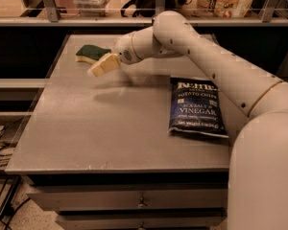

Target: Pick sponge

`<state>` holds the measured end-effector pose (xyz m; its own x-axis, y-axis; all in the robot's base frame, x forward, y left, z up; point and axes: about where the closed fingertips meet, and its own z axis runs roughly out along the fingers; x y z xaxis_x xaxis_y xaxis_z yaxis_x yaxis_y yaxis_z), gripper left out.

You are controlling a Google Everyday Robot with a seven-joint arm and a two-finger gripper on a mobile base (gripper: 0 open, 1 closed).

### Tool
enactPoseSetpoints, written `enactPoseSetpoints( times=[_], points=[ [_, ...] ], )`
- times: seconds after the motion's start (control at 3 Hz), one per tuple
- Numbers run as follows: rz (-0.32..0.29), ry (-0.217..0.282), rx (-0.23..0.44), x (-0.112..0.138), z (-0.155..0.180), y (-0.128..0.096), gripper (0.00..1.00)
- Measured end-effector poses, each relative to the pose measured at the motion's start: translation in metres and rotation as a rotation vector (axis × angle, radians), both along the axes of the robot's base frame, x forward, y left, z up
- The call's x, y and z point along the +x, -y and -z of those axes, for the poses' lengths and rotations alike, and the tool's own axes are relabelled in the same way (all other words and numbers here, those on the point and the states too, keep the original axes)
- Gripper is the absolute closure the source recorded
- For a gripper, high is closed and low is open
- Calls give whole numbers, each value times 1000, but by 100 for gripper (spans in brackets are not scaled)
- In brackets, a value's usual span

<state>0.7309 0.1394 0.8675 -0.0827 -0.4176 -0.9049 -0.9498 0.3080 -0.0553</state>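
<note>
Grey bench: sponge lies at far left corner, green side up. White arm stretches leftward from right foreground. Hand sits just beside sponge's near right edge; apart or together cannot be told. Chip bag lies flat at right.

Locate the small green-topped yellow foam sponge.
The sponge lies near the grey table's far-left corner in the camera view, just beyond the pale-yellow gripper, away from the blue chip bag.
</note>
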Motion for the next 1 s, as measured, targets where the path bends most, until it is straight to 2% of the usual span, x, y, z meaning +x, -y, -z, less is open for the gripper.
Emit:
enactPoseSetpoints(
  times=[0.67,1.0],
  points=[
    [4,-11,37,30,10,-25,0],
    [-2,-21,48,41,17,-35,19]
  ],
)
